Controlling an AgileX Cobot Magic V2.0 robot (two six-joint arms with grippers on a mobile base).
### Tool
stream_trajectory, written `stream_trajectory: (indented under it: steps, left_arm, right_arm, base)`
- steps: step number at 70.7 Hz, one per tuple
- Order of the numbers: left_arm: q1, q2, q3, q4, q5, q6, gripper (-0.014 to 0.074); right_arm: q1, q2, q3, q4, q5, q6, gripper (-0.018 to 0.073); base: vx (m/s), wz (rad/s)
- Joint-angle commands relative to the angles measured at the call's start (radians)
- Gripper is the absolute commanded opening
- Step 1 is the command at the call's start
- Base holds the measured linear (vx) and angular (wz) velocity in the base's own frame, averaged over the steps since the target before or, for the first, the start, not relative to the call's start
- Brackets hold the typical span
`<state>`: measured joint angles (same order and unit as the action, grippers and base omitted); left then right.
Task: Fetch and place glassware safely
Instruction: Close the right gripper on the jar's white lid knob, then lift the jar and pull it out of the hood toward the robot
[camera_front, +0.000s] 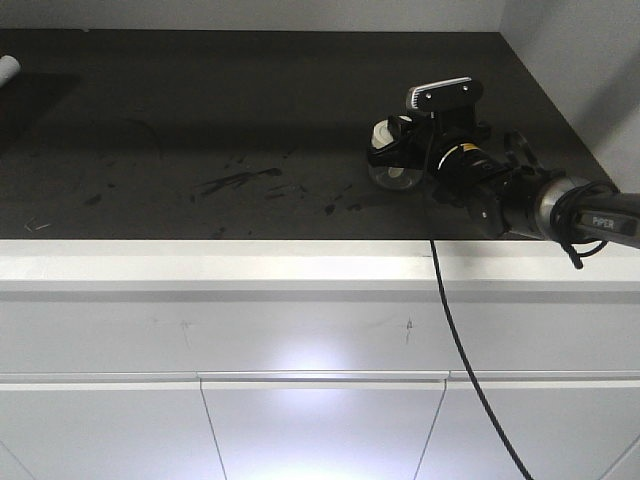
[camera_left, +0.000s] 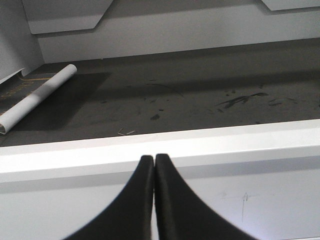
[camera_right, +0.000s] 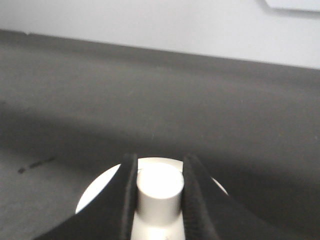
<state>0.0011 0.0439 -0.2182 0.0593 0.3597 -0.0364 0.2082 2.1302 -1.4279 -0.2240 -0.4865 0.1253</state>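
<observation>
The glassware (camera_front: 392, 172), a small squat clear jar with a cream-white lid, is at the right of the dark countertop (camera_front: 200, 120). My right gripper (camera_front: 398, 148) reaches in from the right and is shut on the lid's central knob. In the right wrist view the white knob (camera_right: 160, 192) is pinched between the two black fingers (camera_right: 125, 195) of that gripper (camera_right: 160, 159), with the round lid (camera_right: 97, 195) spreading below. I cannot tell whether the jar rests on the counter or hangs just above it. My left gripper (camera_left: 154, 159) is shut on nothing, low in front of the counter's white front edge (camera_left: 225, 142).
A white paper roll (camera_left: 37, 97) lies at the counter's far left, its end showing in the front view (camera_front: 8, 68). Pale walls bound the counter at the back and right (camera_front: 580, 60). White cabinet doors (camera_front: 320, 420) sit below, and a black cable (camera_front: 470, 370) hangs across them.
</observation>
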Motion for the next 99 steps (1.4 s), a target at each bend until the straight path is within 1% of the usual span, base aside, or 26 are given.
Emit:
stream_trajectory:
  steps: [1,10,22,30,36,52,68,75,85,99]
  left_arm:
    - [-0.006,0.012,-0.024,-0.008,-0.068,-0.008,-0.0007]
    - [-0.006,0.012,-0.024,-0.008,-0.068,-0.008,-0.0007]
    - [-0.006,0.012,-0.024,-0.008,-0.068,-0.008,-0.0007]
    - [-0.006,0.012,-0.024,-0.008,-0.068,-0.008,-0.0007]
    - [-0.006,0.012,-0.024,-0.008,-0.068,-0.008,-0.0007]
    - [-0.006,0.012,-0.024,-0.008,-0.068,-0.008,-0.0007]
    - [-0.006,0.012,-0.024,-0.008,-0.068,-0.008,-0.0007]
    - [-0.006,0.012,-0.024,-0.008,-0.068,-0.008,-0.0007]
    - [-0.006,0.012,-0.024,-0.008,-0.068,-0.008,-0.0007]
    - [-0.006,0.012,-0.024,-0.008,-0.068,-0.008,-0.0007]
  right_arm:
    - [-0.003,-0.11,-0.025,0.001,-0.052,-0.004,-0.0008]
    - [-0.003,-0.177,-0.025,0.001,0.045,-0.004,-0.0006]
    - [-0.003,-0.281,-0.021,0.001,0.13,-0.001,-0.0005]
    - [-0.003,-0.371,0.059,0.005,0.106,0.004,-0.0003]
    - [-0.003,-0.447,0.157,0.005,0.062,0.0,-0.0003]
    - [-0.003,-0.658,0.411,0.002,0.041,0.0,-0.0003]
    - [0.0,-0.848,0.635,0.001,-0.026,0.0,-0.0003]
    - [0.037,-0.926,0.715,0.0,-0.029,0.0,-0.0003]
    - [0.161,-1.01,0.798,0.0,-0.028,0.0,-0.0003]
    - [0.345,-1.08,0.85,0.002,-0.018,0.0,-0.0003]
  base:
    - [0.0,0.0]
    - [0.0,0.0]
    - [0.0,0.0]
    - [0.0,0.0]
    - [0.0,0.0]
    - [0.0,0.0]
    - [0.0,0.0]
    - [0.0,0.0]
    - [0.0,0.0]
    - [0.0,0.0]
